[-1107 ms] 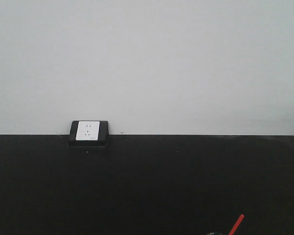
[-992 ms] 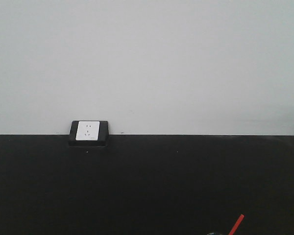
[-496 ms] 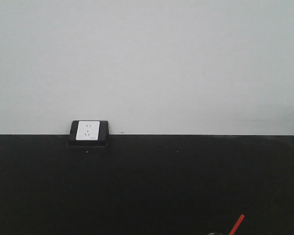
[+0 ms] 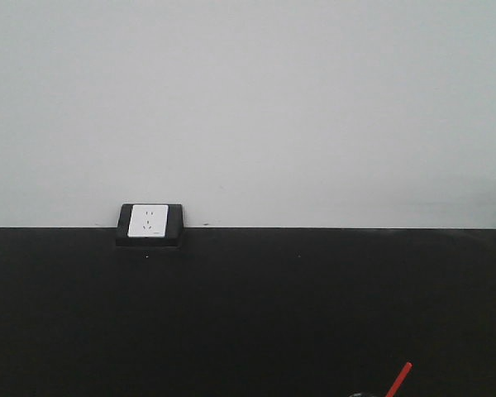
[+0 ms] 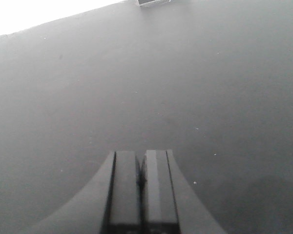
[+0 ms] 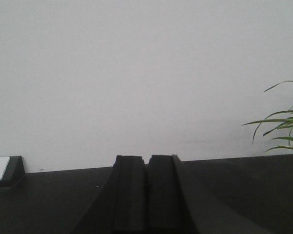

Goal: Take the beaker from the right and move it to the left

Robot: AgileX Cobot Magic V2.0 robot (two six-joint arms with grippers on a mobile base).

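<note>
A black-framed wall socket (image 4: 150, 223) sits where the white wall (image 4: 248, 107) meets the black table (image 4: 248, 314), at about 9 o'clock from the centre of the front view. Nothing stands between it and the beaker (image 4: 366, 394), which is far off at 5 o'clock. The beaker shows only as a sliver of rim at the bottom edge. A red rod (image 4: 399, 380) leans out of it toward 1 o'clock.

Only the front view shows the beaker and rod, and it shows neither arm. The right wrist view alone shows thin green plant leaves (image 6: 282, 129) coming in at 3 o'clock, with the socket at 8 o'clock against the wall. The left wrist view catches just a corner of the socket at 12 o'clock, beyond a wide stretch of bare tabletop.

The left gripper (image 5: 141, 156) is tilted down at the table, its two fingers pressed together with nothing between them. The right gripper (image 6: 147, 159) is held level, facing the wall across the table's far edge. Its fingers are also closed on each other and hold nothing.
</note>
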